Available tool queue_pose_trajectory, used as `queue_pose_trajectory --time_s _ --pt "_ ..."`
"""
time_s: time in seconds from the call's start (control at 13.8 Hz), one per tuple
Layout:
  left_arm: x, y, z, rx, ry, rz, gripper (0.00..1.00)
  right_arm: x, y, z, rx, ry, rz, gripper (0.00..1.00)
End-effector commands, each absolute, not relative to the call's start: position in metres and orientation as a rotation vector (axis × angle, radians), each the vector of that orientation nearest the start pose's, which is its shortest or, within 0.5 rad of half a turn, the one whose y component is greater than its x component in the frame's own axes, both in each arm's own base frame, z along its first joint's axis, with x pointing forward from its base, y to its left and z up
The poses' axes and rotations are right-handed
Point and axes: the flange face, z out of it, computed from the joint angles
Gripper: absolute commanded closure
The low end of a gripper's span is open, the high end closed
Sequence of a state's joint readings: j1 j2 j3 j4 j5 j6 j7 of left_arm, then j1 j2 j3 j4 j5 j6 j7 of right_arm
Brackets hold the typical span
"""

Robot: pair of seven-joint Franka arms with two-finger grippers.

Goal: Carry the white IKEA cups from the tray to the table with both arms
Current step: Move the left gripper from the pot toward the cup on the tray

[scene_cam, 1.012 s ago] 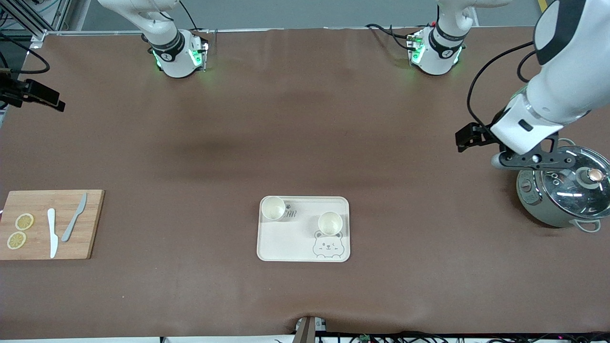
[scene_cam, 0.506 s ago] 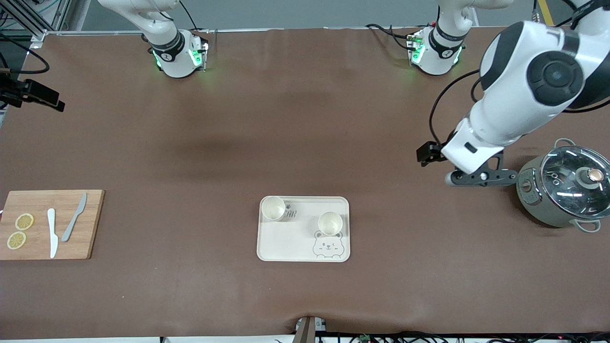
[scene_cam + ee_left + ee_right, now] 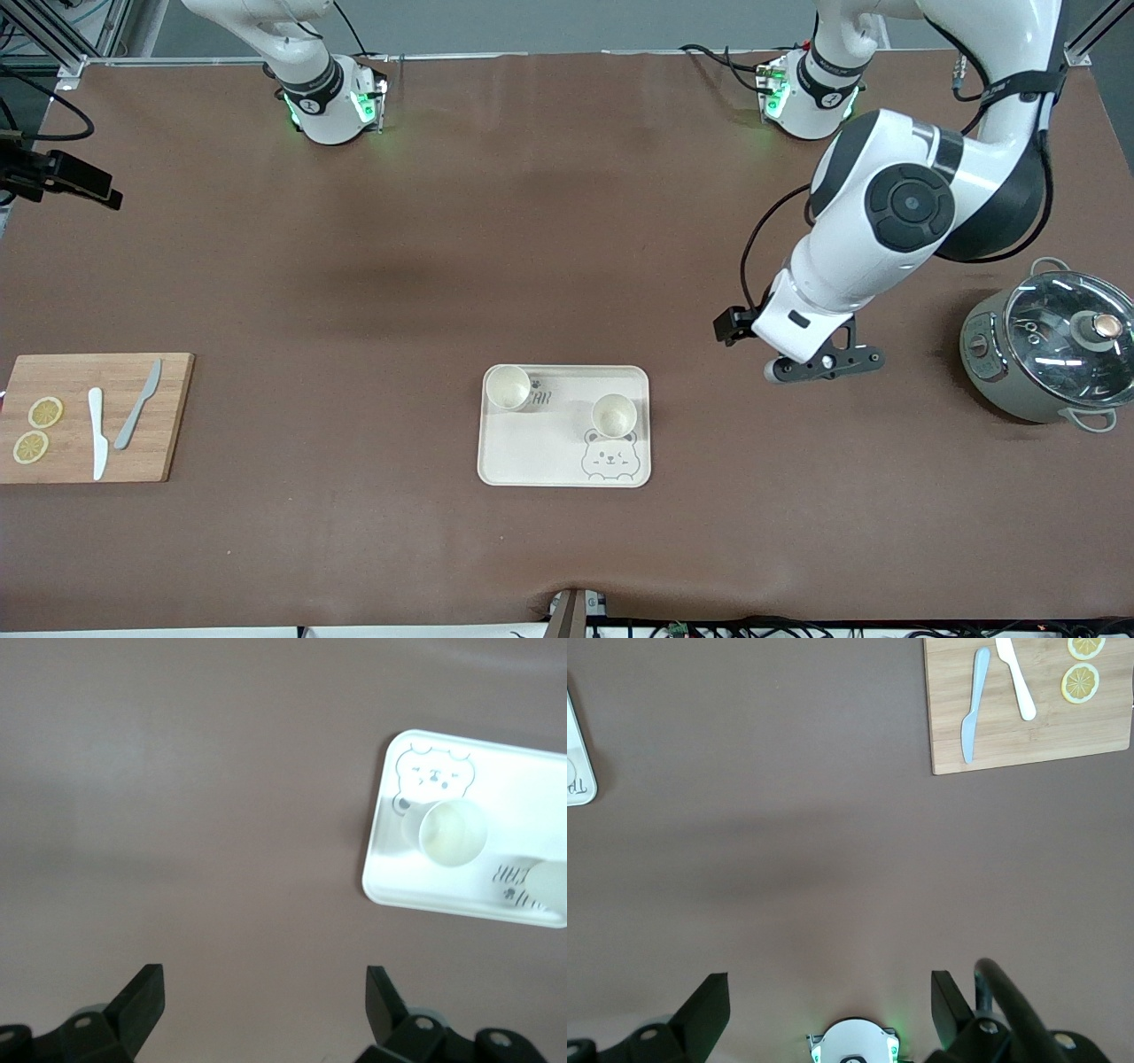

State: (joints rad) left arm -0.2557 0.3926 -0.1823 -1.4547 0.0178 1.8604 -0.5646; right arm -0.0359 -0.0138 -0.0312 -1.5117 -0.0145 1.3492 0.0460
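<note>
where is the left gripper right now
In the front view the left gripper hangs open over bare table between the tray and the pot.

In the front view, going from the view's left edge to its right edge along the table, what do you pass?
Wooden cutting board with lemon slices and two knives → tray holding two white cups → left gripper over bare table → lidded pot.

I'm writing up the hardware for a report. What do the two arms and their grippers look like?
Both arms are glossy white with black joint rings and round bases lit green. The left arm has a black disc on its big joint and a black cable looping along it. Each gripper, left gripper and right gripper, has two black angular fingers. Only the right arm base and lowest links show.
</note>
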Motion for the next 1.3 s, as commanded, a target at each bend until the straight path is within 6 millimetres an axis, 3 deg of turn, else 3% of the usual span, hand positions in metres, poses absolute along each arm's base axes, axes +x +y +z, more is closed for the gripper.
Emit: queue_pose_trajectory --time_s 0.0,0.22,0.43,0.65,0.94,1.23 --pt "0.634 -0.289 0.442 -3.226 -0.297 -0.025 0.0 0.529 -0.04 0.641 -3.143 0.171 0.245 0.0" --pt "0.661 -0.309 0.431 -3.258 -0.361 -0.089 0.0 0.529 -0.039 0.64 -3.143 0.166 0.247 0.0" --pt "0.673 -0.33 0.396 -3.278 -0.348 -0.13 0.0 0.529 -0.038 0.639 -3.143 0.166 0.252 0.0" --pt "0.668 -0.347 0.366 -3.267 -0.307 -0.098 0.0 0.532 -0.038 0.634 -3.143 0.164 0.264 0.0" --pt "0.658 -0.369 0.343 -3.262 -0.261 -0.075 0.0 0.532 -0.039 0.634 -3.143 0.166 0.267 0.0" --pt "0.659 -0.379 0.307 -3.27 -0.245 -0.082 0.0 0.534 -0.038 0.628 -3.142 0.161 0.288 0.0"
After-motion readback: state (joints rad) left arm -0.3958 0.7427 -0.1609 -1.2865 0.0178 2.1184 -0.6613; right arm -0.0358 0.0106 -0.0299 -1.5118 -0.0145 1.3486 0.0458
